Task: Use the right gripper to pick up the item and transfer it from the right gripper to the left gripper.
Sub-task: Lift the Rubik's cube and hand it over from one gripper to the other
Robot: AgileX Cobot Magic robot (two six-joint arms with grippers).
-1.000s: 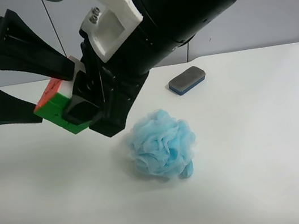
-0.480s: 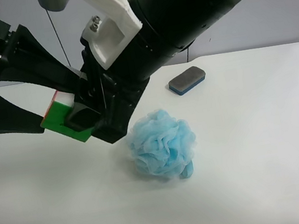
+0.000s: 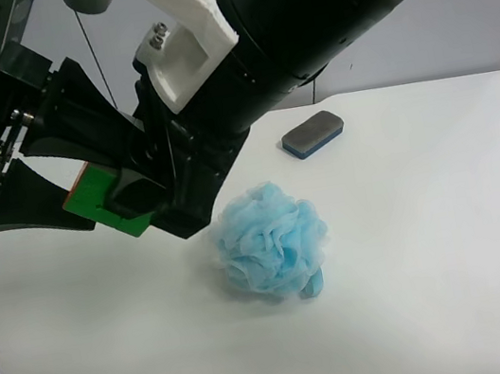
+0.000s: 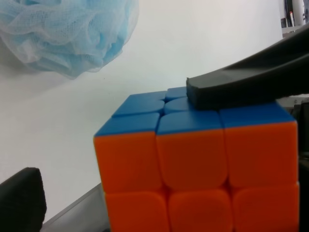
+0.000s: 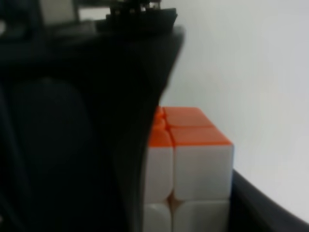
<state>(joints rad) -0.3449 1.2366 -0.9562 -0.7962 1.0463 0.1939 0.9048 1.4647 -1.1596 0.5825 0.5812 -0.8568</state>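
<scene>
**Exterior high view.** The item (image 3: 98, 195), a small puzzle cube showing only its green face here, is held clear of the table (image 3: 452, 249). It is clamped in the right gripper (image 3: 125, 187) on the white-bracketed arm. The left gripper (image 3: 85, 176), at this view's left, has been brought in over the last second. Its spread fingers, previously short of the cube, now straddle it, one above and one below. The red and white faces visible a second ago are now hidden behind them. The bath sponge (image 3: 271, 241) and the eraser (image 3: 313, 133) lie on the table, unmoved.

**Right wrist view.** The item (image 5: 193, 159) is seen close, orange face above white, seated between the jaws. The dark mass covering one side of it cannot be assigned to either gripper with certainty.

**Left wrist view.** The item (image 4: 193, 183) fills much of the frame (orange and blue faces). A black finger (image 4: 241, 87), judged to be the right gripper's, is pressed on the blue face. A gap is seen between the cube and the left gripper's own finger (image 4: 19, 200), so that gripper is taken as spread and not yet gripping.

**Reading.** The pick-up is done and the approach for the handover appears complete. The left jaws must close before the right gripper releases, or the cube would be dropped.
</scene>
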